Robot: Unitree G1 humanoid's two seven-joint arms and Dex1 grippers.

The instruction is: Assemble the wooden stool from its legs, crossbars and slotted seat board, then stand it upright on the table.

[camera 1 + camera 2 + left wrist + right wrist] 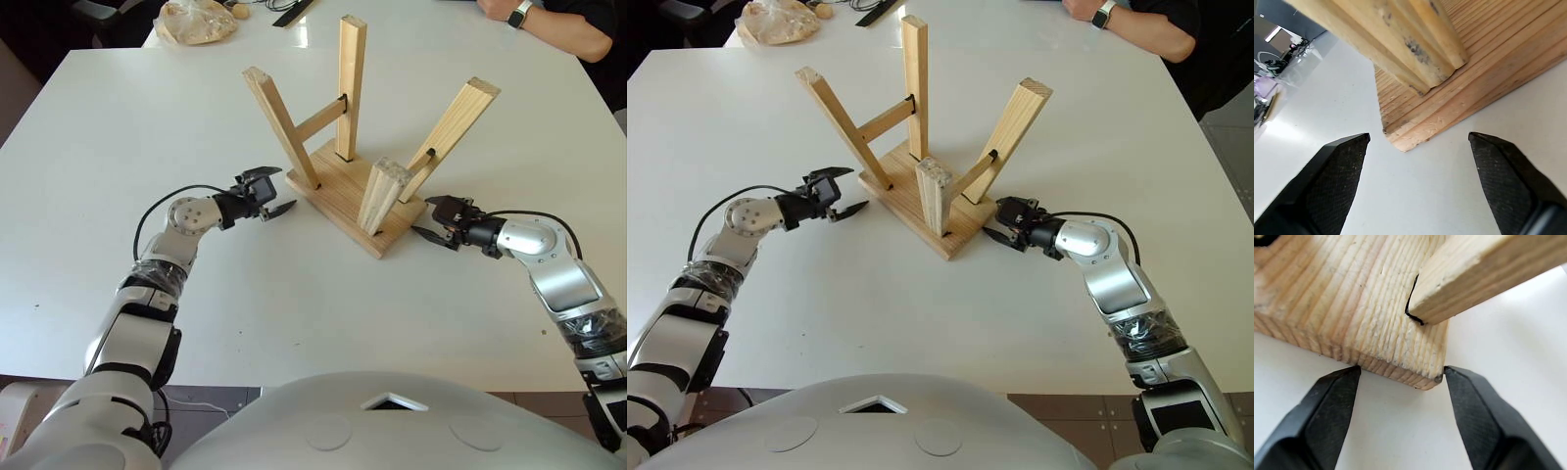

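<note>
- While open at centre-left, our left end effector [284,192] flanks a corner of the seat board [338,196].
- Mid-frame, the stool [351,88] looks assembled, legs up on the counter [294,323]; uprighting remains.
- Centre-right, our right end effector [423,219] is open at the opposite corner.

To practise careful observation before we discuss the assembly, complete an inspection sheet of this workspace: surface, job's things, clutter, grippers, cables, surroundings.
Surface: white table.
Job's things: stool upside down, seat board flat on the table, four legs up, crossbars joining leg pairs.
Clutter: crumpled bag at the far left corner.
Grippers: left gripper open at the seat board's left corner; right gripper open at its right corner.
Cables: black cable looped by left forearm, another by right.
Surroundings: person at the far right edge of the table.
</note>
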